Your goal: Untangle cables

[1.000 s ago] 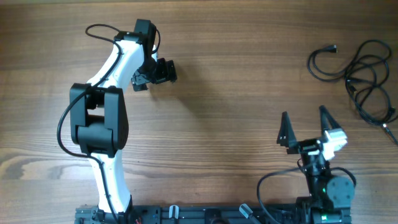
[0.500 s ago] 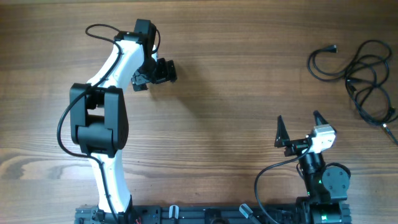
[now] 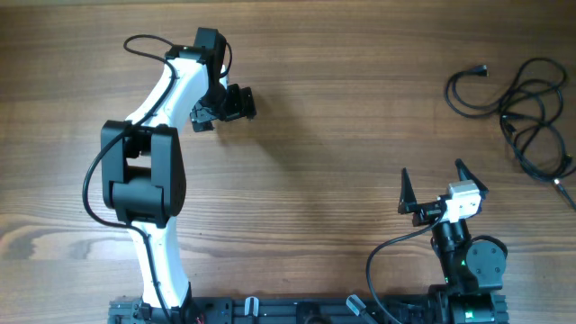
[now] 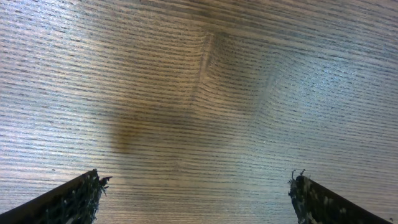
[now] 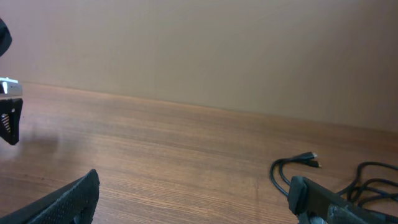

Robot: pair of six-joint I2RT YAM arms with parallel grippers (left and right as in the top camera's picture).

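Near edge: a black rail [image 3: 297, 310] runs along the table's front side, and both arms rise from it.
Right arm: a short black base [image 3: 470, 263] sits at the near right, folded low with a white wrist block above it.
Right claw [image 3: 432, 171]: released, its two black fingers spread wide in a V, pointing away across the table and holding nothing. Its own camera looks low along the bare wood between the fingers [image 5: 71, 198].
Table [image 3: 342, 135]: brown wood grain fills the middle and lies bare between the two arms.
Left arm [image 3: 148, 171]: white and black, it reaches from the near left up toward the far left of the table, with a thin black wire looping at its elbow.
Left claw [image 3: 238, 103]: released and turned downward. Its camera shows only wood and a soft shadow between the two wide-set fingertips [image 4: 84, 193]; nothing is gripped.
Cables [image 3: 531, 117]: thin black cords lie in a loose tangle on the wood at the far right, past the right claw and well apart from both claws.
Loose loop [image 3: 461, 94]: just left of the tangle, one cord curls round and ends in a small plug [image 3: 481, 69]. I cannot tell whether it joins the tangle.
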